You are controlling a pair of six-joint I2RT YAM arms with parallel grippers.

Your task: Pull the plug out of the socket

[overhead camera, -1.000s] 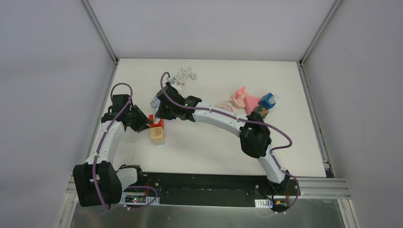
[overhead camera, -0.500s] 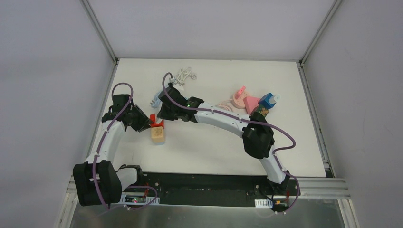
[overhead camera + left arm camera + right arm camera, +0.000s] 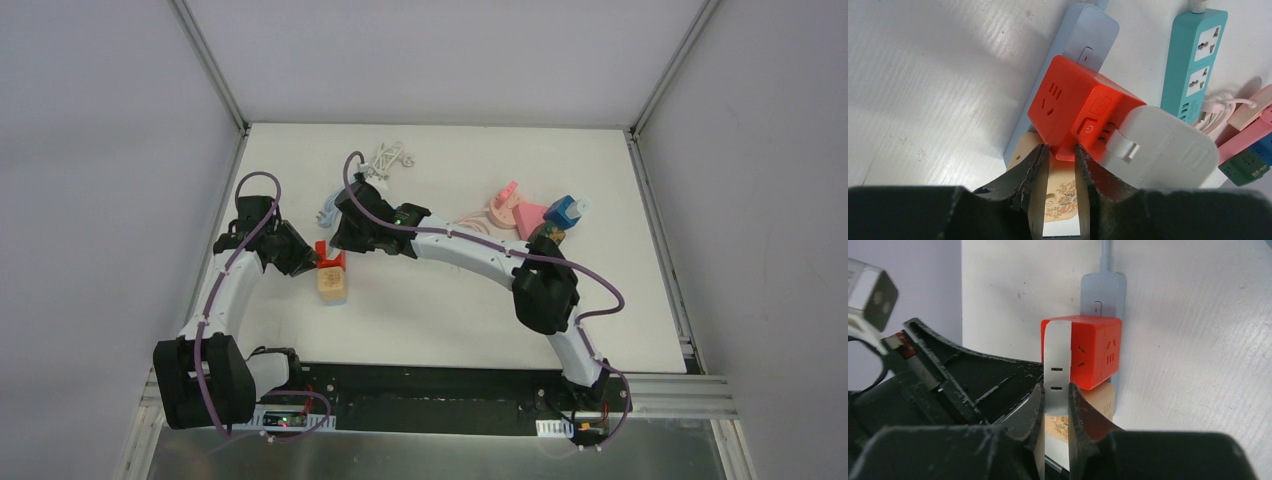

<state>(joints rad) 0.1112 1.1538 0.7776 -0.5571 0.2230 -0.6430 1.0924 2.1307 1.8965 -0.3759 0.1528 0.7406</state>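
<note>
A red cube socket (image 3: 1068, 105) sits on a pale blue power strip (image 3: 1078, 40), above a beige cube (image 3: 1060, 192). A white plug (image 3: 1158, 150) is seated in the red cube's side. My left gripper (image 3: 1060, 150) is shut on the red cube's lower corner. My right gripper (image 3: 1055, 390) is shut on the white plug (image 3: 1058, 355), beside the red cube (image 3: 1095, 350). In the top view both grippers meet at the red cube (image 3: 324, 252), the left gripper (image 3: 305, 258) from the left and the right gripper (image 3: 345, 240) from the right.
A teal power strip (image 3: 1198, 55) and pink strips with cable lie to the right. In the top view, white cables (image 3: 390, 157) lie at the back, with pink (image 3: 510, 208), blue (image 3: 565, 212) and green (image 3: 548, 236) socket blocks at the right. The beige cube (image 3: 332, 283) sits in front.
Both arms shifted only slightly. Both grippers stay closed at the red cube, and the white plug is still seated in it.
</note>
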